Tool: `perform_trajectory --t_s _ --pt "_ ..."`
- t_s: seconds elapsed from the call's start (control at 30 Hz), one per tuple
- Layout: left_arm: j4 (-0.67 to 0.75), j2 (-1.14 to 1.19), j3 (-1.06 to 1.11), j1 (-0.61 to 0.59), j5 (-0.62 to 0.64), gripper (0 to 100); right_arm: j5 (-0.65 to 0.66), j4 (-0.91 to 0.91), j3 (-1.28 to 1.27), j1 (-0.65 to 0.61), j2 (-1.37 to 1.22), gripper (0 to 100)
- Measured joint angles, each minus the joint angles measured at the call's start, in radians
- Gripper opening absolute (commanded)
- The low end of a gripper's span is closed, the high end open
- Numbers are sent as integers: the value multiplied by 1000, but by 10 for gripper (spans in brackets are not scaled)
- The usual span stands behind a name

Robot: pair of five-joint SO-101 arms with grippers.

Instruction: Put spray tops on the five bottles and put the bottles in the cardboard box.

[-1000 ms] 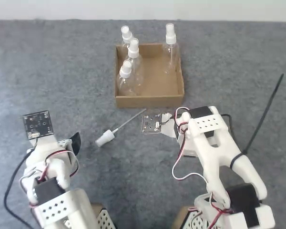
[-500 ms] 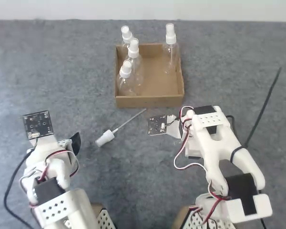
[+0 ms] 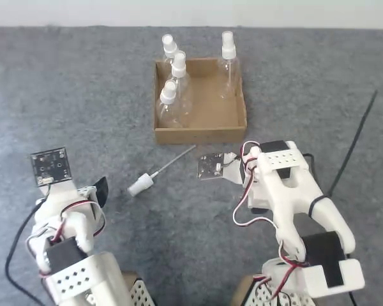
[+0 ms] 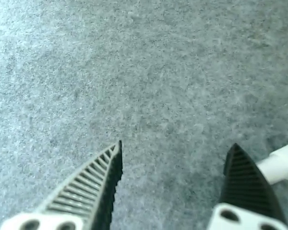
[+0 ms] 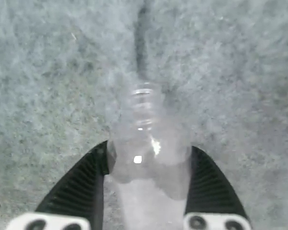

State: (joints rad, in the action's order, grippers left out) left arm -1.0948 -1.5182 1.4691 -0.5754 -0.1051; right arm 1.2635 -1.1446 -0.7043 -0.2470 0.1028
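The cardboard box (image 3: 236, 121) sits at the far middle of the grey carpet. Several clear bottles with white spray tops (image 3: 168, 95) stand in it, most at its left side and one at the back right (image 3: 228, 51). A loose spray top (image 3: 140, 185) lies on the carpet in front of the box, its thin tube pointing toward the box. In the left wrist view my left gripper (image 4: 177, 146) is open just above the carpet, with that spray top (image 4: 283, 163) beside one finger. My right gripper (image 5: 149, 151) is shut on an uncapped clear bottle (image 5: 149, 167).
A thin black strap (image 3: 354, 146) sticks out from my right arm. The two arm bases (image 3: 83, 274) stand at the near edge. Bare carpet (image 3: 70, 95) stretches left of the box.
My right arm has drawn back slightly to the right and toward the near edge, then held still. The left arm has not moved.
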Motion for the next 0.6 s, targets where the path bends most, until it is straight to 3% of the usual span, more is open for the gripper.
perform_trajectory --t_s 0.33,0.6 --pt "0 0 0 0 0 319 -330 -31 101 -5 0 27" --pt "0 0 0 0 0 319 -631 -206 178 -126 126 27"
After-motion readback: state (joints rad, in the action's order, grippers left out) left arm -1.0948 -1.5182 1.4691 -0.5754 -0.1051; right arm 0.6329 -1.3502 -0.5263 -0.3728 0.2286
